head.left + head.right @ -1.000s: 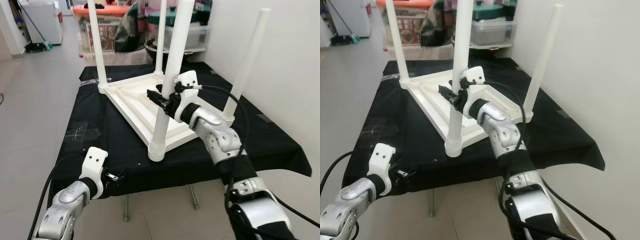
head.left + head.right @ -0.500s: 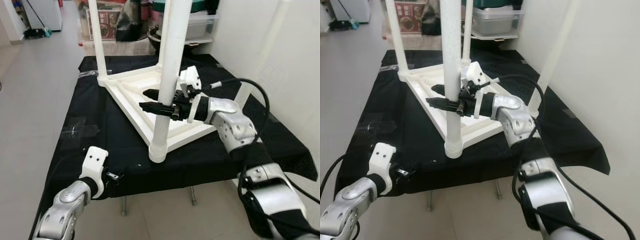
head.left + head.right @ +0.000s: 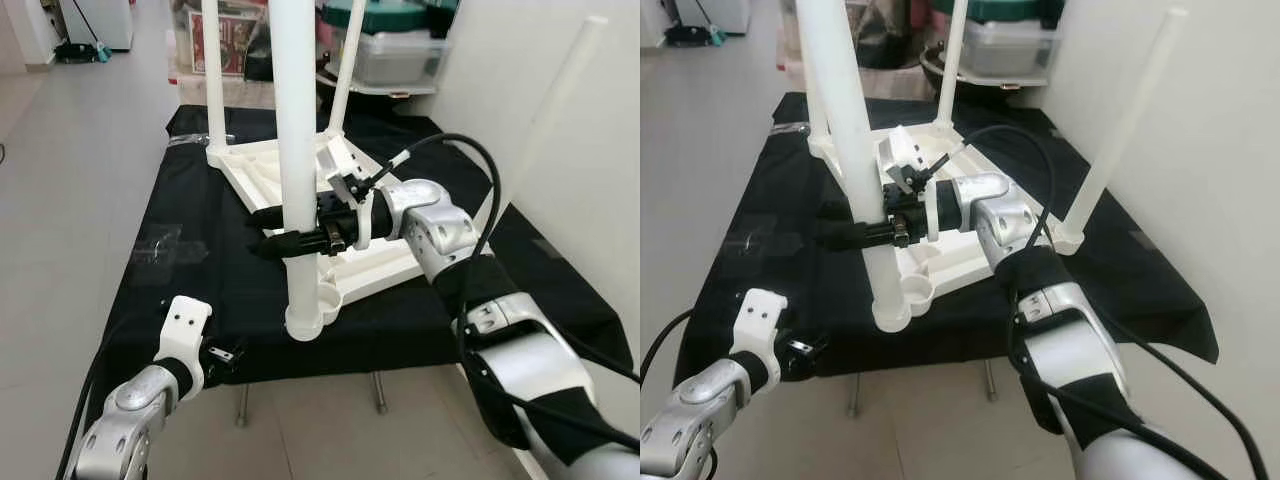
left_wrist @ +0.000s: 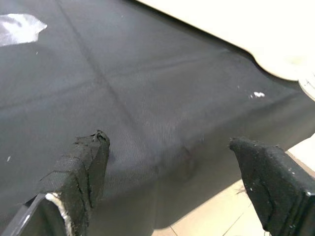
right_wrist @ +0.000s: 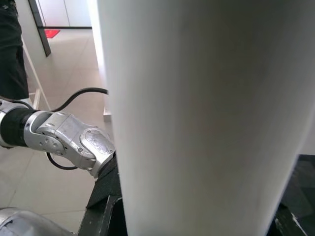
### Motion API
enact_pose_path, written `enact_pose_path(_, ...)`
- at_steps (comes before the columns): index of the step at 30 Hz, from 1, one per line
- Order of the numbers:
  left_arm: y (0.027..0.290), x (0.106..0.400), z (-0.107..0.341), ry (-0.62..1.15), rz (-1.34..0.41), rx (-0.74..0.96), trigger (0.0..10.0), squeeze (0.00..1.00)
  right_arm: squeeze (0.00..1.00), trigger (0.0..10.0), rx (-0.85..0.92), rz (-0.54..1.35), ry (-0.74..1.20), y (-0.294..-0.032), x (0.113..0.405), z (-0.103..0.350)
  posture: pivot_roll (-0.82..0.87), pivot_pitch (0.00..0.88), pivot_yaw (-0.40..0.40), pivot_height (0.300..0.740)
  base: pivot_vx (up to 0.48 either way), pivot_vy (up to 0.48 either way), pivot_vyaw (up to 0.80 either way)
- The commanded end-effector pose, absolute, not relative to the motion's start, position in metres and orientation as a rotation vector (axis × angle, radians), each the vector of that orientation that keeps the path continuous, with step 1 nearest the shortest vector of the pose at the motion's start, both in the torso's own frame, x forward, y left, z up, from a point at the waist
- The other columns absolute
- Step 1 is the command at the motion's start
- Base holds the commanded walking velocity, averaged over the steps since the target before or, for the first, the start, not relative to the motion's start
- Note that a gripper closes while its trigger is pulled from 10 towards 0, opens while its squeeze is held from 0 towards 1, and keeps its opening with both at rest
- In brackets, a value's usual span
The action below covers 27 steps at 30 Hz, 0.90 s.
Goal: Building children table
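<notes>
Right arm: reached forward and across toward the robot's left, forearm nearly level above the desk point(image 3: 200, 300), which is draped in black cloth.
Right end effector point(image 3: 275, 230): its 2 black fingers are closed around the nearest leg point(image 3: 298, 150), one finger on each side of it, partway up from its foot.
Left arm: held low at the near left edge of the desk, forearm angled up toward it.
Left end effector point(image 4: 172, 182): spread wide, nothing between the fingers; it hovers just over the front edge of the black cloth.
Children table point(image 3: 260, 170): white, laid upside down on the desk with its top flat on the cloth and 3 attached legs pointing up.
Nearest leg: out of the white corner socket point(image 3: 308, 320), its foot just beside it at the front corner of the upturned top, tilted slightly.
Right wrist view: the white leg is seen pressed close to the lens, with the silver left arm point(image 5: 69, 142) beyond it over the tiled floor.
Left wrist view: black cloth, a strip of clear tape point(image 4: 19, 27) on it, and the rounded edge of the white top.
Surroundings: plastic storage boxes point(image 3: 400, 55) behind the desk; a white wall on the robot's right.
In the way: the gripped leg hides part of the upturned top in the head views.
</notes>
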State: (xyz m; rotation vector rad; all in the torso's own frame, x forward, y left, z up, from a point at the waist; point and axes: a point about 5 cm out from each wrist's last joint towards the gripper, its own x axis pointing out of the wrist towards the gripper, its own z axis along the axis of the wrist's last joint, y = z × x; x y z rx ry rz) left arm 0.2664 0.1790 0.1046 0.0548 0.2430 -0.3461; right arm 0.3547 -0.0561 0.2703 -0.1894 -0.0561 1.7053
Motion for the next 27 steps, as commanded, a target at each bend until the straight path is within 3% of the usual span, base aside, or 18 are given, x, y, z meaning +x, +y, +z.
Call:
enact_pose_path(1,0.176,0.265,0.102,0.246,-0.350,0.046,10.0,0.00,0.00,0.0,-0.202,1.691,-0.068,-0.055,0.356,0.269,0.16,0.000,-0.151,0.740,0.000,0.000,0.00)
enact_pose_path(6,0.176,0.266,0.101,0.247,-0.347,0.045,10.0,0.00,0.00,0.0,-0.150,1.602,-0.133,-0.054,0.364,0.280,0.15,0.000,-0.150,0.740,0.000,0.000,0.00)
enact_pose_path(9,0.175,0.267,0.102,0.244,-0.348,0.042,10.0,0.00,0.00,0.0,0.045,1.404,-0.256,-0.059,0.377,0.312,0.15,0.000,-0.147,0.740,0.000,0.000,0.00)
enact_pose_path(11,0.175,0.267,0.102,0.244,-0.348,0.042,10.0,0.00,0.00,0.0,0.045,1.404,-0.256,-0.059,0.377,0.312,0.15,0.000,-0.147,0.740,0.000,0.000,0.00)
enact_pose_path(12,0.174,0.267,0.102,0.243,-0.350,0.039,10.0,0.00,0.00,0.0,0.170,1.316,-0.310,-0.065,0.383,0.327,0.16,0.000,-0.144,0.740,0.000,0.000,0.00)
enact_pose_path(13,0.174,0.267,0.102,0.243,-0.350,0.039,10.0,0.00,0.00,0.0,0.170,1.316,-0.310,-0.065,0.383,0.327,0.16,0.000,-0.144,0.740,0.000,0.000,0.00)
enact_pose_path(14,0.173,0.265,0.101,0.247,-0.368,0.030,10.0,0.00,0.00,0.0,0.370,1.227,-0.394,-0.084,0.387,0.346,0.16,0.000,-0.133,0.740,0.000,0.000,0.00)
enact_pose_path(16,0.173,0.265,0.101,0.247,-0.368,0.030,10.0,0.00,0.00,0.0,0.370,1.227,-0.394,-0.084,0.387,0.346,0.16,0.000,-0.133,0.740,0.000,0.000,0.00)
enact_pose_path(21,0.181,0.263,0.103,0.254,-0.378,0.039,10.0,0.00,0.00,0.0,0.570,1.181,-0.426,-0.104,0.388,0.350,0.15,0.000,-0.119,0.740,0.000,0.000,0.00)
enact_pose_path(27,0.178,0.265,0.104,0.251,-0.390,0.038,10.0,0.00,0.00,0.0,0.739,1.136,-0.410,-0.109,0.388,0.342,0.15,0.000,-0.109,0.740,0.000,0.000,0.00)
